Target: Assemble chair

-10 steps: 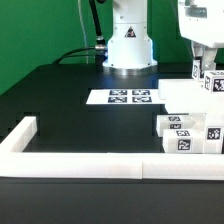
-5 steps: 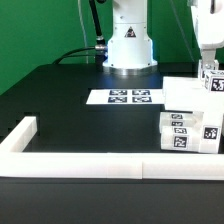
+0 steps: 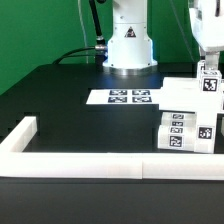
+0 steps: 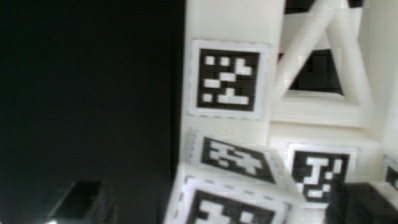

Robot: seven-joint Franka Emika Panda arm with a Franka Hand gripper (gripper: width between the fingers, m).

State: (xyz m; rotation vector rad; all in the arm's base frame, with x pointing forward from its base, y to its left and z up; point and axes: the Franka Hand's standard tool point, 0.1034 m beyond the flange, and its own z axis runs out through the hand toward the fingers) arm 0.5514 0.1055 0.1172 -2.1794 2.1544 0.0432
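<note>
The chair's white tagged parts lie at the exterior view's right: a flat panel (image 3: pixel 183 95) and a pile of blocky pieces (image 3: pixel 186 132) in front of it. Behind them a small tagged part (image 3: pixel 210 83) stands upright under my gripper (image 3: pixel 207 67). In the wrist view this part (image 4: pixel 228 205) sits between the jaws, with a dark gap between it and one finger (image 4: pixel 80 200), so the gripper (image 4: pixel 231 198) is open around it. A cross-braced frame (image 4: pixel 320 60) with a tag fills the wrist view beyond it.
The marker board (image 3: pixel 128 97) lies flat on the black table in front of the robot base (image 3: pixel 130 45). A long white border wall (image 3: pixel 80 162) runs along the front edge and turns back at the exterior view's left (image 3: pixel 22 130).
The gripper moved slightly toward the exterior view's right with the small tagged part, then its jaws spread off it. The part now sits at about the same height.
</note>
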